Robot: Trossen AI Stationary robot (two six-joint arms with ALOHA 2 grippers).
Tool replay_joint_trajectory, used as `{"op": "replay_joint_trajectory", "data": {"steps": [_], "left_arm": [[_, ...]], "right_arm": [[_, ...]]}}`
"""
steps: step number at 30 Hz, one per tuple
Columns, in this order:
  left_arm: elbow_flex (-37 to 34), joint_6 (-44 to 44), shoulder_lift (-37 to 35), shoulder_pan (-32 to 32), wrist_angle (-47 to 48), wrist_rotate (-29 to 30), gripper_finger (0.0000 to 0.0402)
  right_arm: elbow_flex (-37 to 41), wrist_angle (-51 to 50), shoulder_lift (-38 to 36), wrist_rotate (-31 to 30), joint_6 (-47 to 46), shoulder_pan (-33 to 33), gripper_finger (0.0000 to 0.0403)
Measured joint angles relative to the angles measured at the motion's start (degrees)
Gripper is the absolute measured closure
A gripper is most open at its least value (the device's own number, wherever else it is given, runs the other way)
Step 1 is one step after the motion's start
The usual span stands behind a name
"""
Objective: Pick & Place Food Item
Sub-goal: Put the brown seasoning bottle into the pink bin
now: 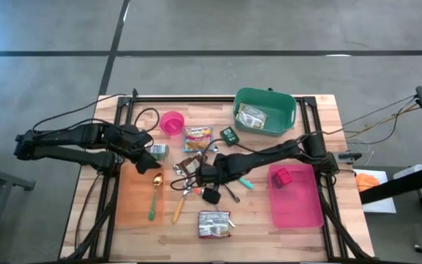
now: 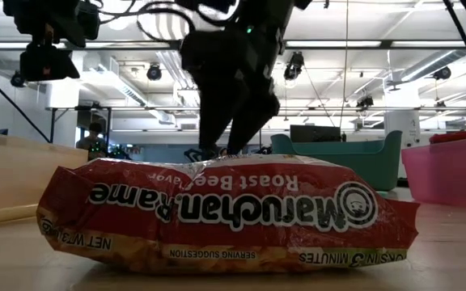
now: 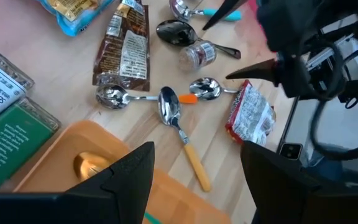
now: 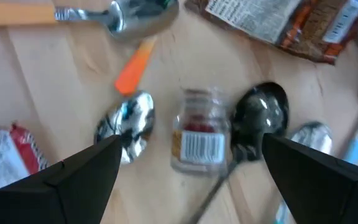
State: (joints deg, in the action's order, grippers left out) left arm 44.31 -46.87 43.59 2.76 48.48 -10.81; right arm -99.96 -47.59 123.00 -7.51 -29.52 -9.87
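A: Going for the jar point(image 4: 197, 127)?
B: Looks so. Lying on its side mid-table among the spoons, straight below the right gripper point(image 4: 192, 142), with fingers spread wide to either side of it and not touching yet
A: Handling?
B: Probably light and stiff: clear glass or plastic with red stuff inside. Smooth and round, so liable to roll or squirt out of a pinch. Possibly breakable if dropped
A: Where to grab?
B: Across the labelled body, near the middle, with fingers square to its long axis. Tight fit, though: touching or nearly touching a dark spoon point(image 4: 260, 115) on one side, just beside a silver spoon point(image 4: 126, 121) on the other. Hard to close without nudging one of them
A: And the left gripper point(image 3: 196, 149)?
B: Over the orange tray point(image 3: 166, 186) at the table's left, with fingers apart, pinching nothing
A: Count?
B: One jar. Six spoons by the left wrist view, counting the gold spoon point(image 3: 89, 165) in the tray; could be missing some. Four packets: ramen point(image 1: 215, 224) close to the low camera, brown packet point(image 3: 126, 46), snack packet point(image 1: 197, 137), one more in the green bin point(image 1: 288, 110). One pink cup point(image 1: 171, 122), one pink tray point(image 1: 302, 209) holding a red item point(image 1: 280, 176), one green box point(image 3: 8, 134)
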Motion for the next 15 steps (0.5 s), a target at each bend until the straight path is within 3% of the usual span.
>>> {"op": "replay_joint_trajectory", "data": {"steps": [15], "left_arm": [[0.0,0.6,0.0,0.0,0.8,-0.8,0.016]], "right_arm": [[0.0,-0.2,2.9,-0.6,2.6,0.0,0.0019]]}}
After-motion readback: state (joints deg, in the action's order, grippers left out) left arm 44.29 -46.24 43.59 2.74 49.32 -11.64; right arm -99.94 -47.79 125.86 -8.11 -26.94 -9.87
